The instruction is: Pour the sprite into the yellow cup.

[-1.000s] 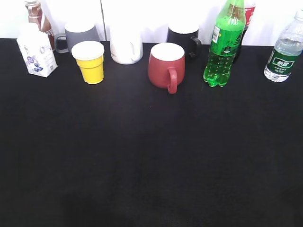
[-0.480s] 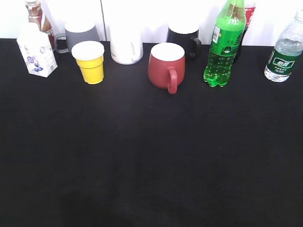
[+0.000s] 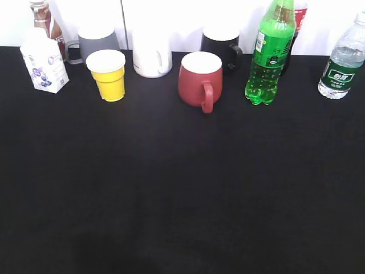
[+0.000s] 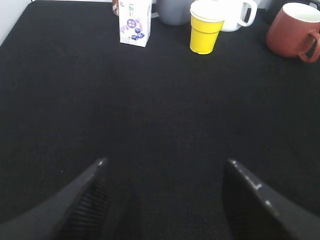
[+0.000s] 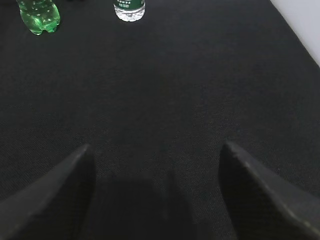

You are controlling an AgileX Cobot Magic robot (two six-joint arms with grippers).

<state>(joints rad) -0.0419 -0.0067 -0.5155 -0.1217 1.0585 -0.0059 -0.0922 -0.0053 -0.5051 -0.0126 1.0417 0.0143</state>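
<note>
Along the top of the exterior frame, the yellow cup (image 3: 108,74) stands at left, the mug (image 3: 200,80) centre, the sprite (image 3: 269,54) right of it, the water bottle (image 3: 342,60) far right.

A lab-style test bench: a black-clothed table (image 3: 182,188) against a plain white wall (image 3: 182,17) at the frame's top.

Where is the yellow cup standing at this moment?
In the exterior view the yellow cup stands upright at the back left of the black table, between the white carton and the white mug, just before the grey mug.
</note>
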